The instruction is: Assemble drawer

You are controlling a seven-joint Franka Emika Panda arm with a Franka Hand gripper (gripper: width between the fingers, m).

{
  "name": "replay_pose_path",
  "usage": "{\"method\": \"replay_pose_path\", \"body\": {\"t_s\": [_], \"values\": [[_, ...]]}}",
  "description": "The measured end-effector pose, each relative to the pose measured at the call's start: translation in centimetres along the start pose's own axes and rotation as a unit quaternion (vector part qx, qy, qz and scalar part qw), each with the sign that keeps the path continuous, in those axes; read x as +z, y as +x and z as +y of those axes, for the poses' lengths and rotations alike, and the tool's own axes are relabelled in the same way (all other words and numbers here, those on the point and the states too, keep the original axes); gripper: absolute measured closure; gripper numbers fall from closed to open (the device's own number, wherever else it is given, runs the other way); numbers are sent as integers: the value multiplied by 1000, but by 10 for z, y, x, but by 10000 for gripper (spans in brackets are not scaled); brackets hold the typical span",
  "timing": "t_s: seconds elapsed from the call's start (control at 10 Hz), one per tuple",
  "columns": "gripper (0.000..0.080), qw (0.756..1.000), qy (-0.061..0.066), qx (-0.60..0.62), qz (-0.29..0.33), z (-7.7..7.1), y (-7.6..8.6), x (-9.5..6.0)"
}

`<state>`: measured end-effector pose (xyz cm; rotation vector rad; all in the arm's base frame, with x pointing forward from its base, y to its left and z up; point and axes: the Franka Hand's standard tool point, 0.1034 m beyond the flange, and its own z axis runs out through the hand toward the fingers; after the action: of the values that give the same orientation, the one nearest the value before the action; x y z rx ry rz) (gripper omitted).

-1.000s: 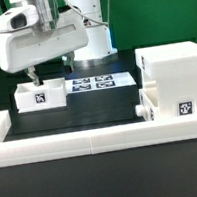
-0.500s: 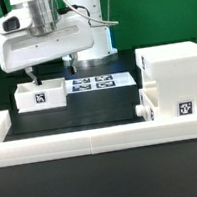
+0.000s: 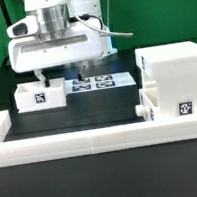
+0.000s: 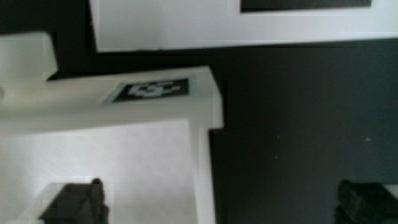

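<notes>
While the end effector [image 3: 61, 73] gapes over one tray [image 3: 36, 98], the casing [image 3: 169, 65] holds another.

One tray [image 3: 41, 95] sits on the worktop [image 3: 88, 113] at the exterior view's left, the casing [image 3: 175, 81] at its right. The marker board [image 3: 103, 83] lies between them.

Bright even lighting, soft shadows, low-resolution exterior view, wrist view blurred throughout

Marker board [image 3: 88, 113] between small tray [image 3: 36, 95] and casing [image 3: 174, 71]. Rail [image 3: 82, 141] bounds edge nearest exterior camera. Knob [image 3: 138, 111] juts from casing side. Marker board [image 3: 100, 83] lies flat.
</notes>
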<state>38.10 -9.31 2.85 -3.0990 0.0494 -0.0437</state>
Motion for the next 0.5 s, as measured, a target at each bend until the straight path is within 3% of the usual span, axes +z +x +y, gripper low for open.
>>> {"method": "replay_pose_path", "body": {"t_s": [0.3, 0.5], "values": [[150, 999, -6, -35, 3, -3, -16, 18], [150, 999, -5, -43, 1, -3, -15, 22]]}}
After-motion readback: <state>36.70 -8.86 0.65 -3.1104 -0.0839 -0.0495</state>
